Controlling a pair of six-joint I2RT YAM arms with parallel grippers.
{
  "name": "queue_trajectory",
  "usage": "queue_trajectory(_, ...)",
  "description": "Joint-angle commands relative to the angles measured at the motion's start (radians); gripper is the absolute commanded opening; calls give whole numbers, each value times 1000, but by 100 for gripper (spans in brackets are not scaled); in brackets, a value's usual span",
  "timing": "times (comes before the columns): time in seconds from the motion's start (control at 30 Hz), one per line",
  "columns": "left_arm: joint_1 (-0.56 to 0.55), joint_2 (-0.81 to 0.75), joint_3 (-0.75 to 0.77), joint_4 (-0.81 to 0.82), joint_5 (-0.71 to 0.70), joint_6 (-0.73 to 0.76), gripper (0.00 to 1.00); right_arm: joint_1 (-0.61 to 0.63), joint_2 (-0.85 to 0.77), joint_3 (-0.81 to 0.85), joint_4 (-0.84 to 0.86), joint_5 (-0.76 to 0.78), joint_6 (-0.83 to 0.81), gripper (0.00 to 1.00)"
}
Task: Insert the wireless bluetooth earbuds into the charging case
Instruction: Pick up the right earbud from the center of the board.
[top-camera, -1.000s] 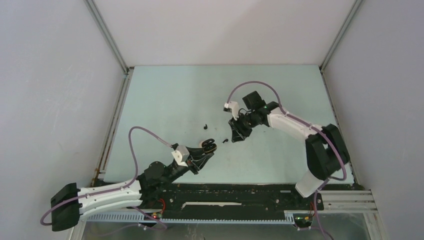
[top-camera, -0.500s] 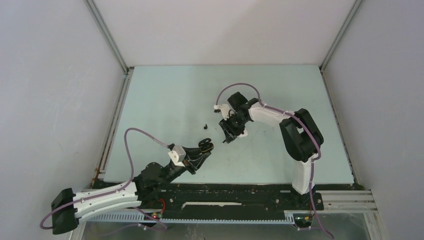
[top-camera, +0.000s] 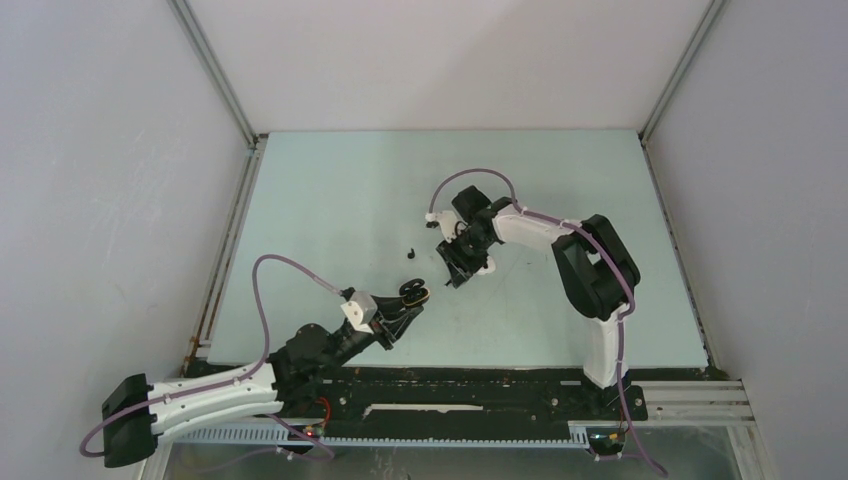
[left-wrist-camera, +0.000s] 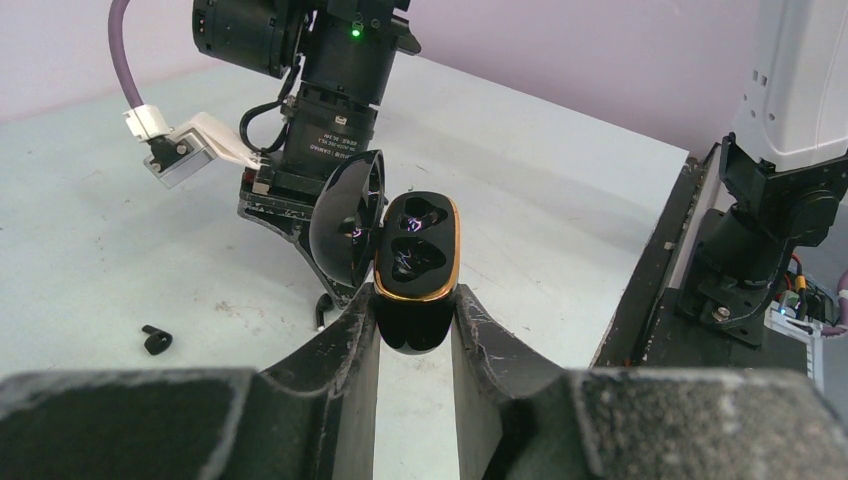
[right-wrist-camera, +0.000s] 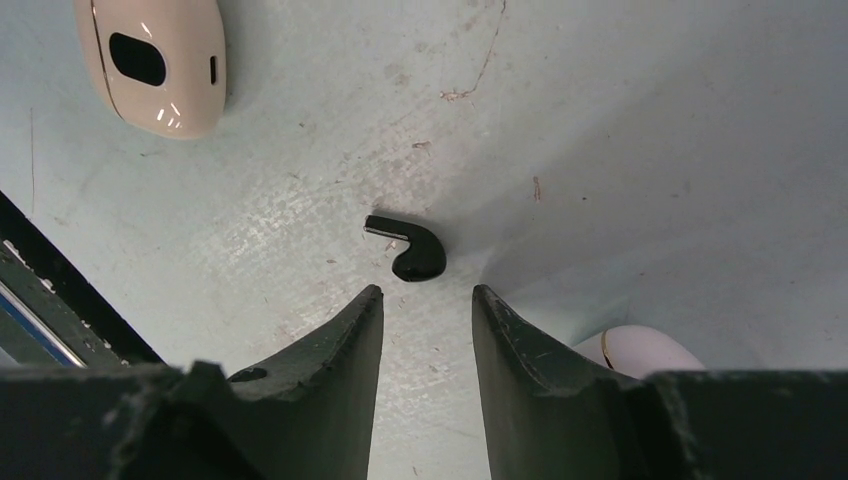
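My left gripper (left-wrist-camera: 415, 300) is shut on an open black charging case (left-wrist-camera: 417, 262) with a gold rim. Its lid (left-wrist-camera: 345, 228) hangs to the left and both sockets look empty. In the top view this gripper (top-camera: 405, 302) holds the case (top-camera: 413, 292) near the table's middle. My right gripper (right-wrist-camera: 425, 292) is open, pointing down, with a black earbud (right-wrist-camera: 408, 251) lying on the table just beyond its tips. In the top view the right gripper (top-camera: 453, 274) is right of the case. A second black earbud (top-camera: 411, 253) lies apart, and shows in the left wrist view (left-wrist-camera: 155, 340).
A cream pebble-like case (right-wrist-camera: 155, 62) lies at the upper left of the right wrist view. A pale pink-white case (right-wrist-camera: 640, 352) lies beside the right finger. The black base rail (top-camera: 480, 385) runs along the near table edge.
My right arm has shifted slightly left and come down over the black earbud near the held case. My left gripper has stayed almost still with the case.
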Motion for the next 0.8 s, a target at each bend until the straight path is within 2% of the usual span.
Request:
queue_trajectory(0.0,5,3,20,24,-8,20,0,13,23,52,5,6,-16,40)
queue_trajectory(0.47,5,22,24,27,-9,23,0,47,52,69,-9,44,-46,30)
queue_trajectory(0.77,5,0,6,24,-11,12,0,51,33,65,-15,65,-67,12)
